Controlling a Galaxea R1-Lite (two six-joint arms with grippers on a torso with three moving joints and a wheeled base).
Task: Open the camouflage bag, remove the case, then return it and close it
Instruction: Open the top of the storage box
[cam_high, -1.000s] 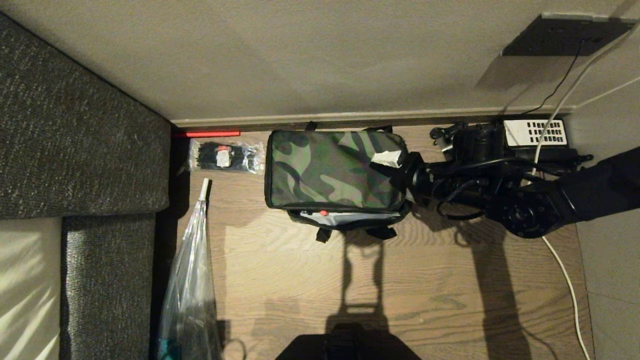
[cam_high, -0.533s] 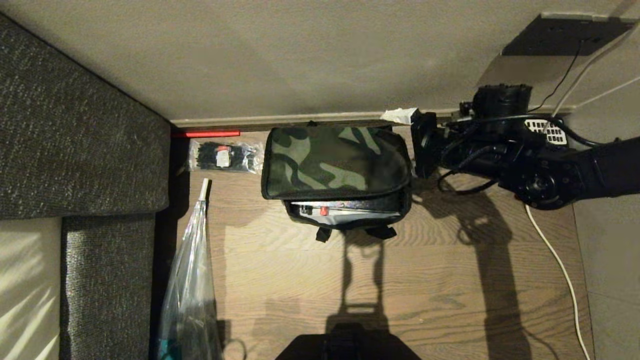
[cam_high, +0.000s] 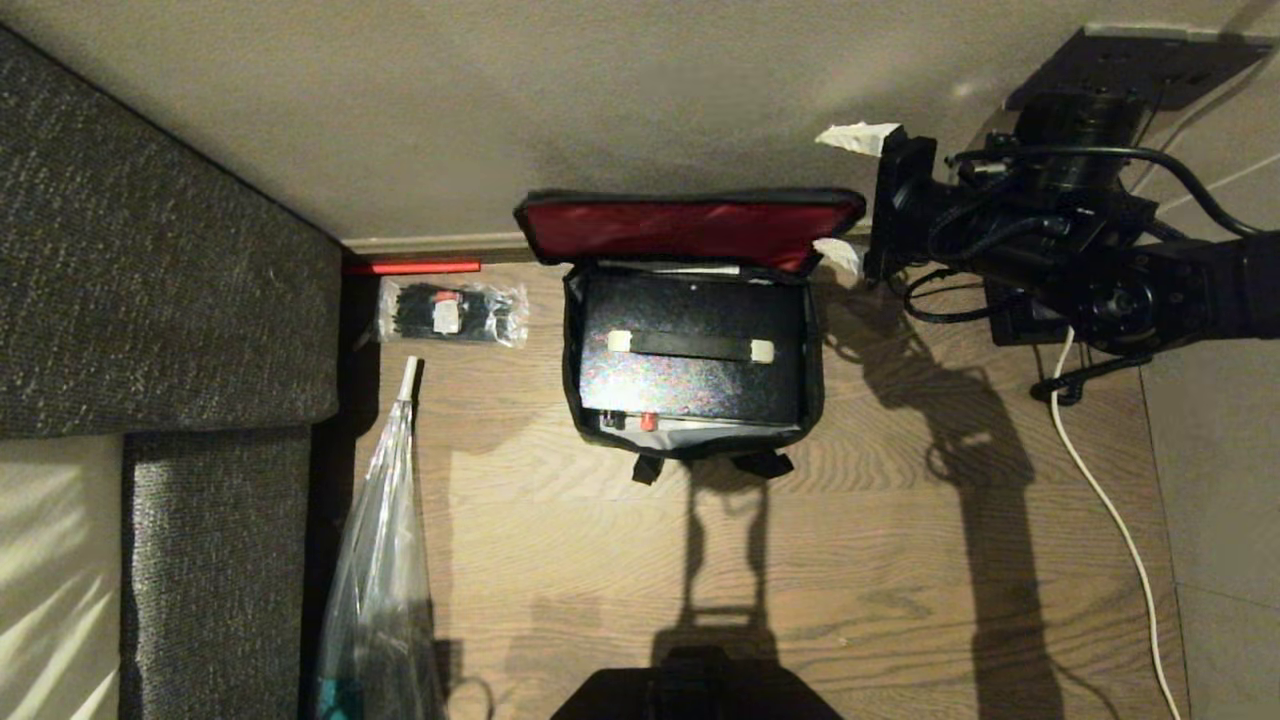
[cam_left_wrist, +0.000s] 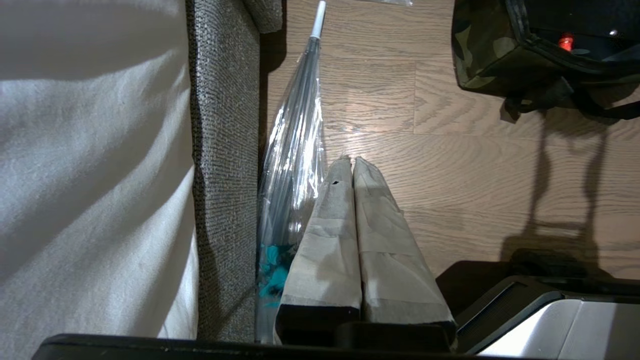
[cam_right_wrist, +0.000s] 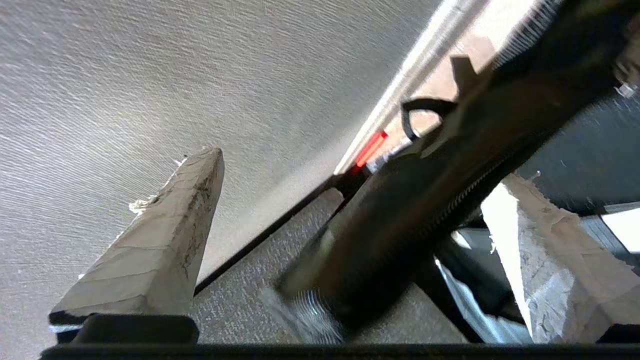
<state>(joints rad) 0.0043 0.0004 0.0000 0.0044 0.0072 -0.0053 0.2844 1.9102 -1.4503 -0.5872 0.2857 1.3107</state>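
Note:
The camouflage bag (cam_high: 571, 345) stands on the wood floor by the wall, its red-lined lid flap (cam_high: 690, 230) raised upright. The black case (cam_high: 690, 385) lies inside, with its cream-ended handle (cam_high: 690, 346) and red latch (cam_high: 648, 423) showing. My right gripper (cam_high: 846, 196) is open at the lid's right end, one taped finger above and one below; in the right wrist view the lid's dark edge (cam_right_wrist: 440, 175) runs between the fingers of the right gripper (cam_right_wrist: 362, 167). My left gripper (cam_left_wrist: 351, 161) is parked high and shut, empty, with the camouflage bag's corner (cam_left_wrist: 487, 60) beyond it.
A grey sofa (cam_high: 150, 300) fills the left side. A folded clear umbrella leans along it, and a packet of black ties (cam_high: 452, 312) lies by the skirting. A white cable (cam_high: 1110, 520) runs down the floor on the right.
My right gripper has risen toward the wall, swinging the lid flap from lying flat on the bag to standing upright. The case inside has come into sight.

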